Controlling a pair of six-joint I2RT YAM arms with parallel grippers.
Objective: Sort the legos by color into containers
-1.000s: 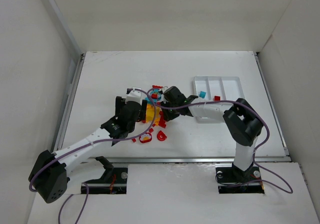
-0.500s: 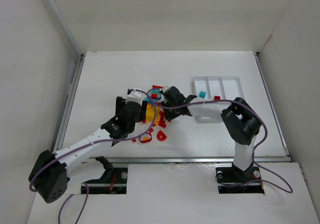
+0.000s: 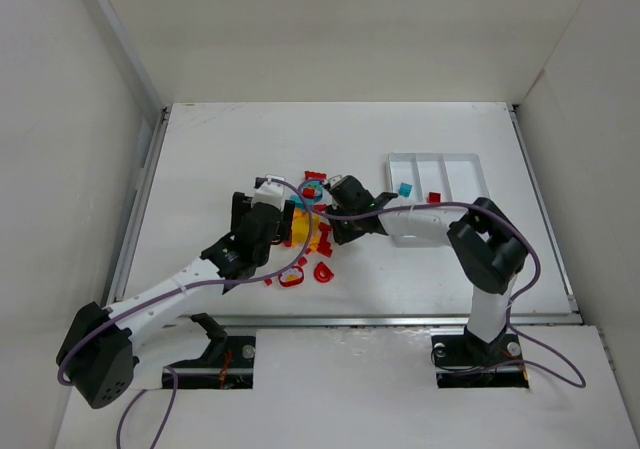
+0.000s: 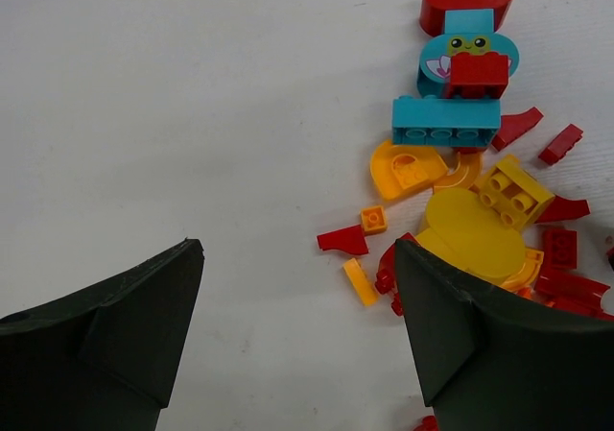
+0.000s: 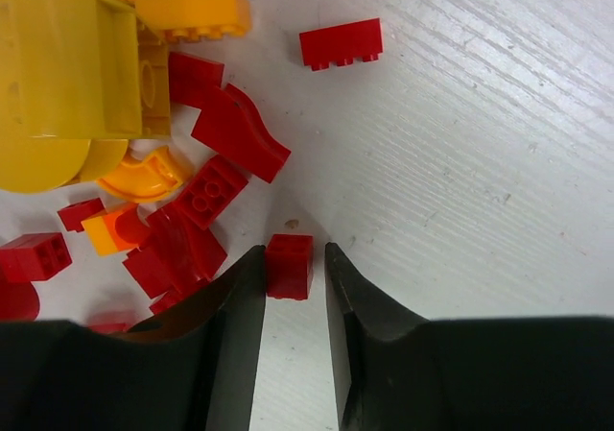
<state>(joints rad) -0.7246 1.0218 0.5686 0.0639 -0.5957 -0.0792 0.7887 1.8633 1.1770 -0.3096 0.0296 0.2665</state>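
1. Fingers (image 4: 125, 325) of the left gripper (image 4: 297, 249), seen from the left wrist, stand wide apart with a few small red and orange pieces between them; the other legos (image 4: 451, 201) lie scattered just beyond the right-hand finger; among them are a teal brick (image 4: 446, 121), a yellow disc (image 4: 475, 231) and small red pieces.
2. From the right wrist, the right gripper (image 5: 293, 258) has its fingers (image 5: 225, 345) only narrowly parted, flanking a small red brick (image 5: 289, 266) that sits on the table; a thin gap shows beside one finger, so the brick is not pinched; a big yellow block (image 5: 67, 61) and more red and orange pieces lie up-left.
3. From above, both grippers sit at the pile mid-table; the white tray (image 3: 470, 159) lies near, to the pile's right; a teal piece (image 3: 405, 189) sits in its left compartment, a red piece (image 3: 434, 197) in the middle one.
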